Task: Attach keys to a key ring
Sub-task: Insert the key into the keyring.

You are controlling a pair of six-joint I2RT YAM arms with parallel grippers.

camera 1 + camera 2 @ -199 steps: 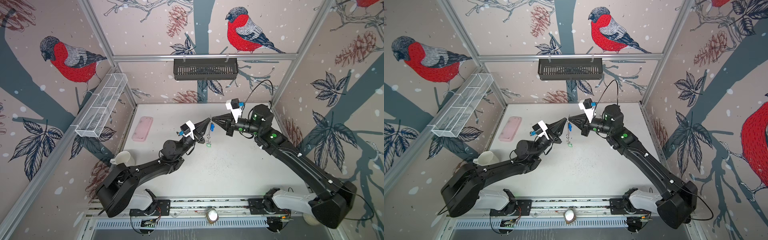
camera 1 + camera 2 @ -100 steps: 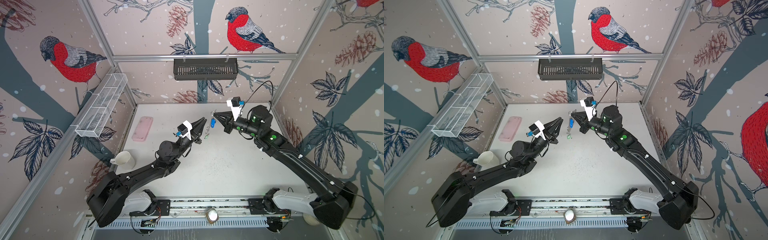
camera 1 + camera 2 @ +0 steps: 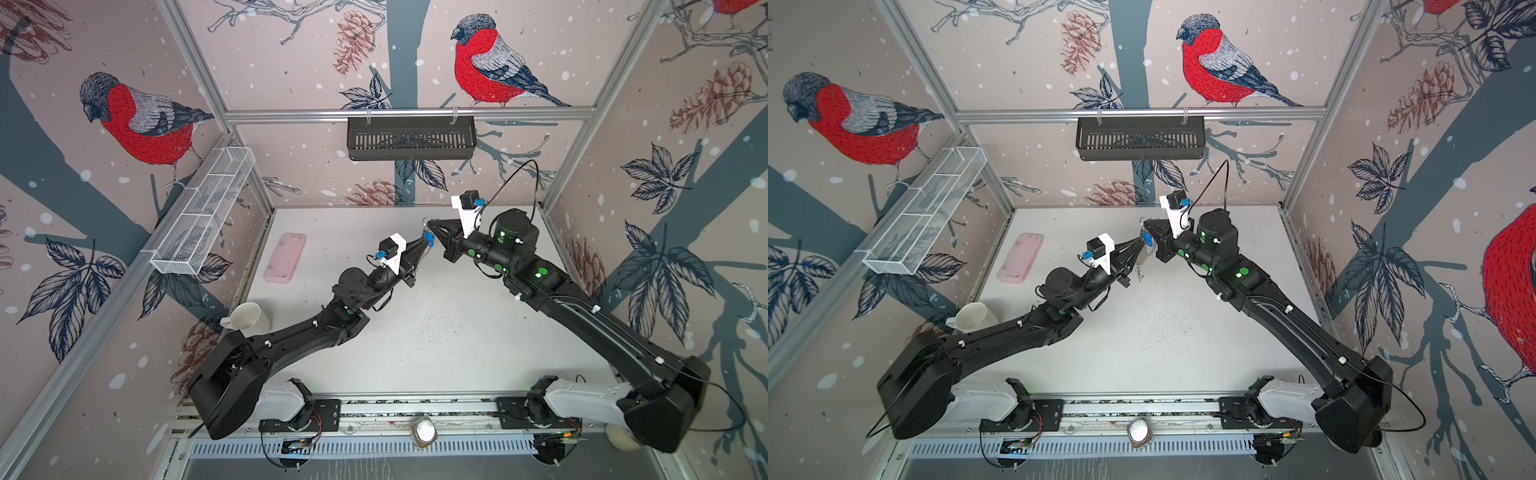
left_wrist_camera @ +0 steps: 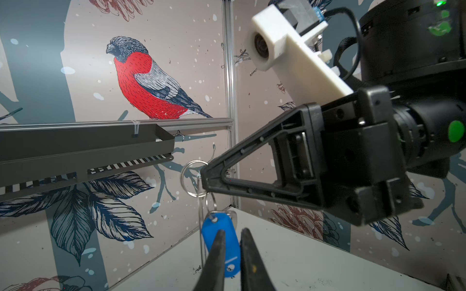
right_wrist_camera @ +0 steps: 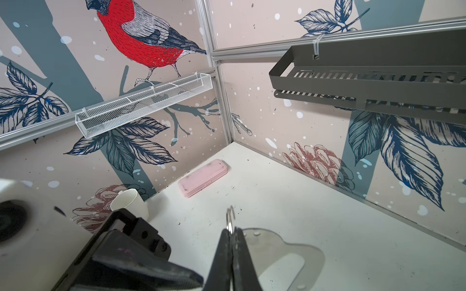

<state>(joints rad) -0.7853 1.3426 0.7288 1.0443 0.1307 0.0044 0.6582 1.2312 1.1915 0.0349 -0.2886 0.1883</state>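
R gripper (image 4: 204,180) pinching wire ring (image 4: 187,176); L gripper (image 4: 233,230) slightly spread astride blue tag (image 4: 210,226), ring's 6 o'clock. Advise straight pull-back, no snag.

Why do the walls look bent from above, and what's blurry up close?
Both top views: the wide lens splays straight rails outward. Left wrist view: blue tag sharp, left hand slightly soft. Right wrist view: nearby white camera mount blurred.

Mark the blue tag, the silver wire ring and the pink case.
blue tag (image 4: 223,226): left wrist view, its face near the hole.
silver wire ring (image 4: 182,178): left wrist view, on the wire, not the opening.
pink case (image 5: 203,177): right wrist view, middle of its lid.
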